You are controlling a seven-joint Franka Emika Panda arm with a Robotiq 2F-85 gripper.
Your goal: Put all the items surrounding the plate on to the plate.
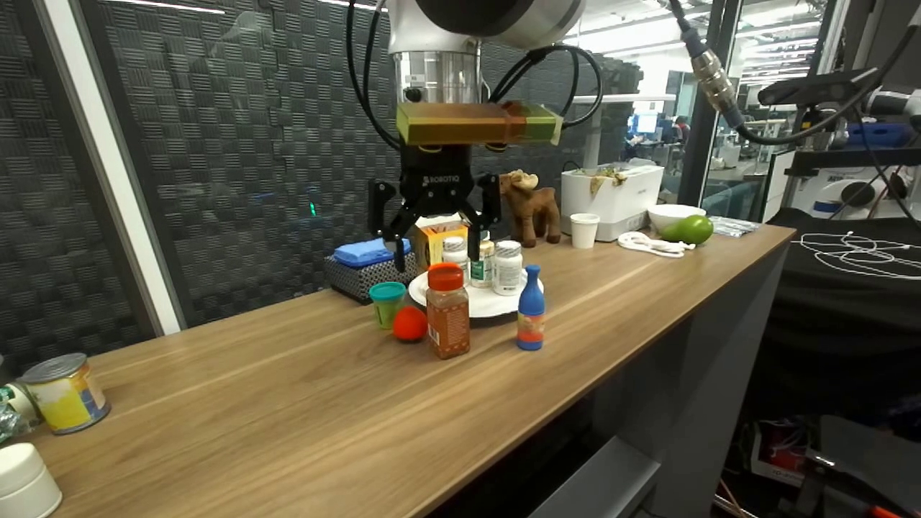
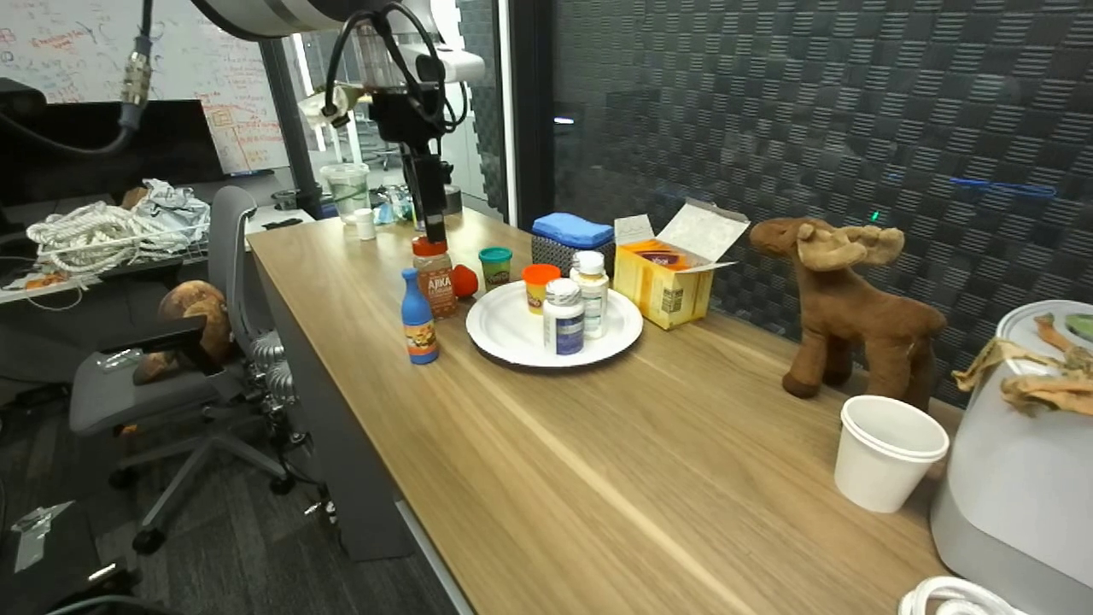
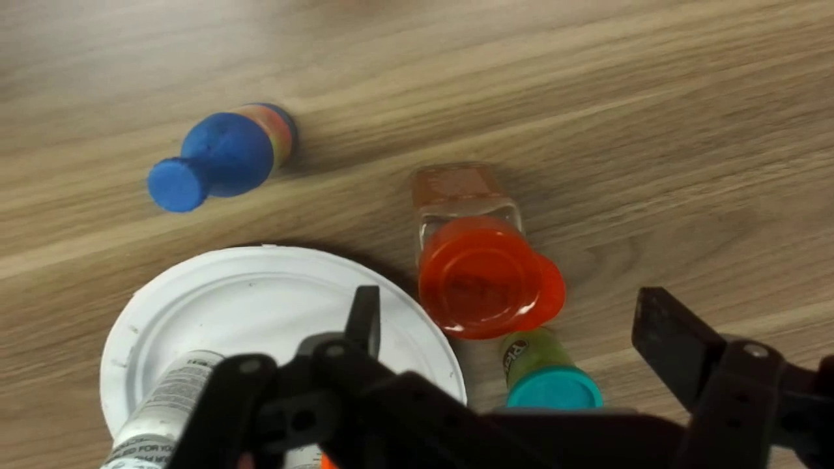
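Observation:
The white plate (image 1: 493, 306) (image 2: 504, 329) (image 3: 280, 280) carries three small bottles (image 1: 507, 270) (image 2: 564, 320) (image 3: 172, 394) and an orange-lidded tub (image 2: 538, 290). Beside the plate stand a red-capped spice jar (image 1: 448, 324) (image 2: 437, 286) (image 3: 479, 280), a blue bottle (image 1: 530, 313) (image 2: 418, 320) (image 3: 225, 153) and a teal-lidded green tub (image 1: 387, 309) (image 2: 495, 269) (image 3: 554, 389). A red ball (image 1: 410, 324) (image 2: 464, 280) (image 3: 552, 293) lies between jar and green tub, partly hidden by the jar in the wrist view. My gripper (image 1: 436, 259) (image 2: 435, 235) (image 3: 508, 293) is open, pointing down above these items, holding nothing.
Behind the plate are a yellow box (image 2: 666, 282), a blue cloth-like item (image 2: 572, 229) on a dark patterned box (image 1: 356, 277) and a brown stuffed moose (image 2: 854, 299). White cups (image 2: 888, 453) stand farther along. A can (image 1: 66, 396) and white jar (image 1: 25, 482) stand at the other end.

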